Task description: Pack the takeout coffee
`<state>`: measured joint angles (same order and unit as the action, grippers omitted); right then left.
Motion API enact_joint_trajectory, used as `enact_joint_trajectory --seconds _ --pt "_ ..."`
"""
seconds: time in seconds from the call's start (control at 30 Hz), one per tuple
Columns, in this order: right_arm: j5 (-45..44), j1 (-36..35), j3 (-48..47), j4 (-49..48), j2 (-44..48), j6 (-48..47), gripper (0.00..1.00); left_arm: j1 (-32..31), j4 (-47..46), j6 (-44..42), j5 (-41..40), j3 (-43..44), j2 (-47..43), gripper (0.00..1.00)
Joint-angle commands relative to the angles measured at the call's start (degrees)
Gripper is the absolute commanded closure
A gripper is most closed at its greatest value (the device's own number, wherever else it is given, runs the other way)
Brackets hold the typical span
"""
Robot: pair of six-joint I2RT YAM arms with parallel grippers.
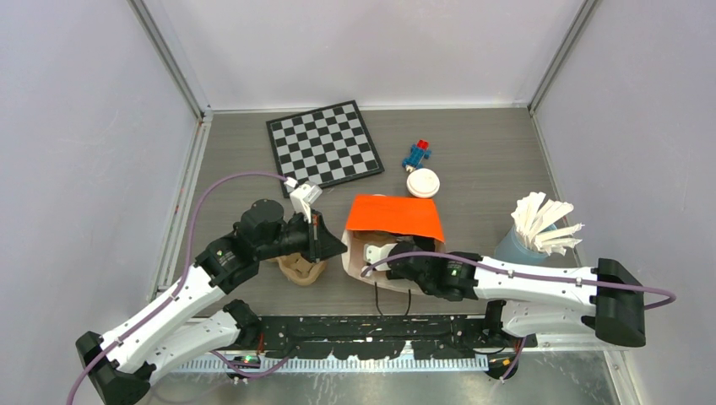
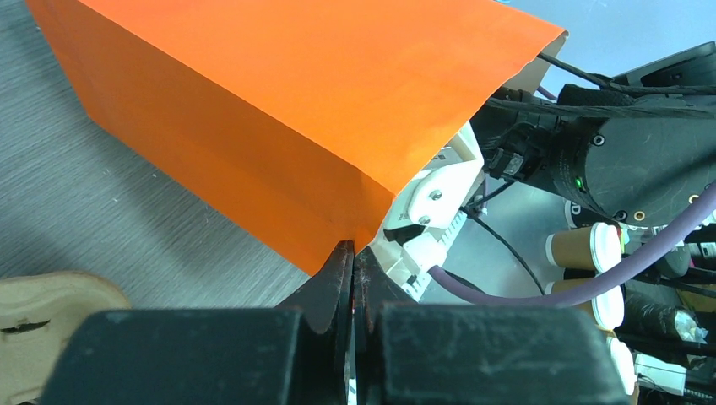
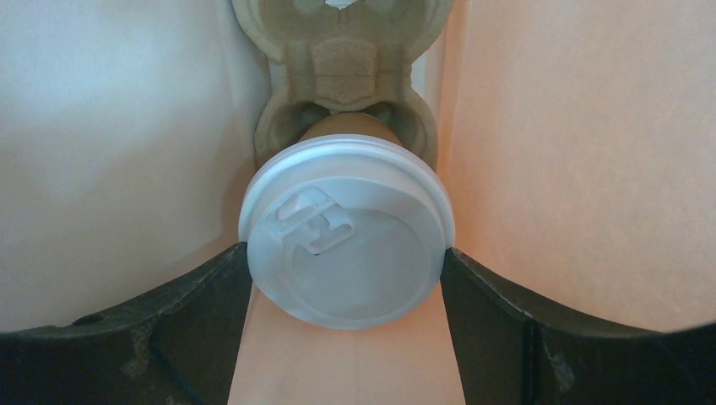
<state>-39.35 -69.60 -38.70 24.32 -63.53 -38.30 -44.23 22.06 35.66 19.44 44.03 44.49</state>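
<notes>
Top view: grey, white-walled desk (image 1: pixel 473 143); both arms bend inward to the central orange paper bag (image 1: pixel 395 217). Left wrist: left end effector (image 2: pixel 353 261) clenches the bag's edge, bottom centre. Right wrist: right end effector (image 3: pixel 344 253) grasps a lidded coffee cup (image 3: pixel 346 232) mid-frame, inside the bag.

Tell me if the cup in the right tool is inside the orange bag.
Inside: the right wrist view shows the cup between the orange bag's pale inner walls, at the pulp tray; overhead, that arm reaches into it.
</notes>
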Motion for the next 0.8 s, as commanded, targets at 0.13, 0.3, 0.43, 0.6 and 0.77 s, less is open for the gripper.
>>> enact_joint_trajectory --seconds 0.13,0.3,0.43,0.6,0.77 --pt "1.0 2.5 1.0 -5.6 -0.9 -2.5 0.31 0.0 -3.4 0.5 1.5 0.0 -1.1 1.0" --pt "1.7 3.6 1.6 -6.7 -1.3 -2.8 0.31 0.0 -3.0 0.6 1.7 0.0 -1.3 1.0" --pt "2.1 4.1 2.0 -7.0 -1.7 -2.8 0.31 0.0 -2.8 0.7 1.7 0.1 -1.5 1.0" --pt "2.1 4.7 2.2 -7.5 -2.0 -2.7 0.3 0.0 -2.8 0.7 1.8 0.0 -1.4 1.0" --pt "2.4 5.3 2.3 -8.0 -2.9 -2.5 0.31 0.0 -2.8 0.8 2.0 0.0 -1.3 1.0"
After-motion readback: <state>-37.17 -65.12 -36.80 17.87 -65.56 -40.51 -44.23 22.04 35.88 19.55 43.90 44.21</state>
